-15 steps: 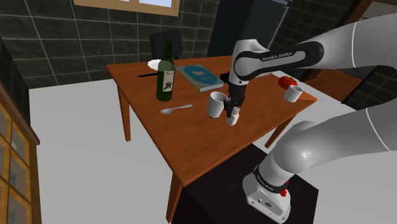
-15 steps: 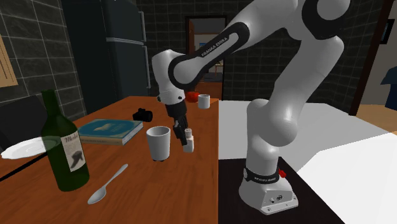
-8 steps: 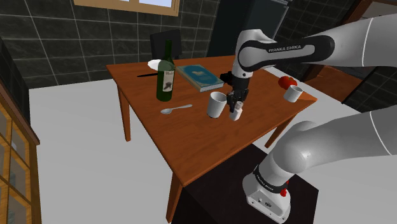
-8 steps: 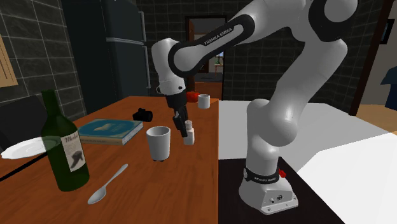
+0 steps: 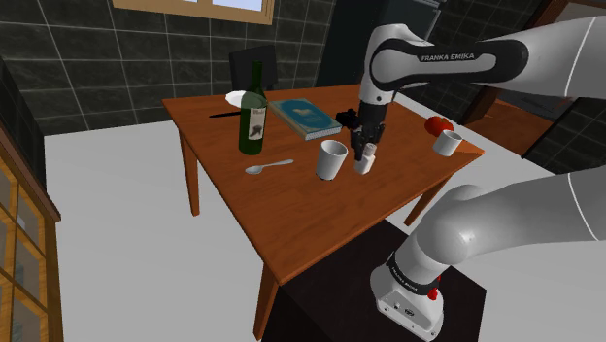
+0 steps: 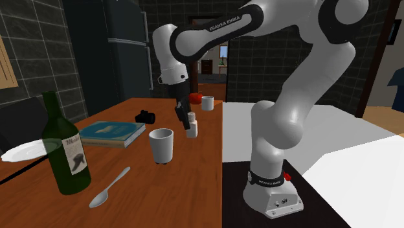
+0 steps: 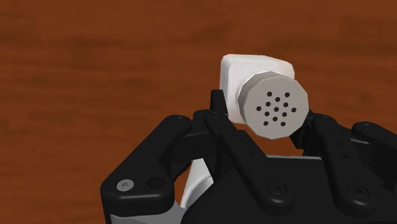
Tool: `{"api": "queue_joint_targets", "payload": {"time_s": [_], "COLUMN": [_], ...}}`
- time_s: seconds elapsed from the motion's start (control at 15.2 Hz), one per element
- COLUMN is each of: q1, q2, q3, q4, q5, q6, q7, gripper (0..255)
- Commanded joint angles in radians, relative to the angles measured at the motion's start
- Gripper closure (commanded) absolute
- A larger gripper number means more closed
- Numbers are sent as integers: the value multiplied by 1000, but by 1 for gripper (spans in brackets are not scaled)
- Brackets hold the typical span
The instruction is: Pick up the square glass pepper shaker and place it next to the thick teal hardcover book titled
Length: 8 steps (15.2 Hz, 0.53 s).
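Note:
The pepper shaker [image 5: 364, 162] [image 6: 191, 127] [image 7: 261, 89] is a white square bottle with a grey perforated cap. My gripper [image 5: 365, 153] [image 6: 185, 119] [image 7: 261, 118] is shut on it and holds it in the air above the wooden table [image 5: 291, 209], just to the right of the white cup [image 5: 332, 158] [image 6: 161, 144] in the shoulder view. The teal book [image 5: 304, 115] [image 6: 111, 133] lies flat on the table beyond the cup, with a small black object [image 5: 347, 119] [image 6: 145, 117] close by it.
A dark green wine bottle [image 5: 253, 112] [image 6: 65, 152], a spoon [image 5: 268, 166] [image 6: 108, 189] and a white plate [image 5: 237, 98] are on the table's left side in the shoulder view. A small white mug [image 5: 448, 143] [image 6: 207, 102] and a red object [image 5: 438, 125] sit near its right end.
The gripper has risen with the shaker and shifted slightly to the right in the shoulder view; the shaker now hangs higher beside the cup.

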Motion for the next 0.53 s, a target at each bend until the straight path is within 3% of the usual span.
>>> {"api": "queue_joint_targets", "payload": {"time_s": [0.0,0.46], "q1": [0,2], "q2": [-4,-14], "q3": [1,8], "q4": [26,103], "q5": [1,6], "q6": [-31,-118], "q7": [-2,-4], "gripper": [255,255]}}
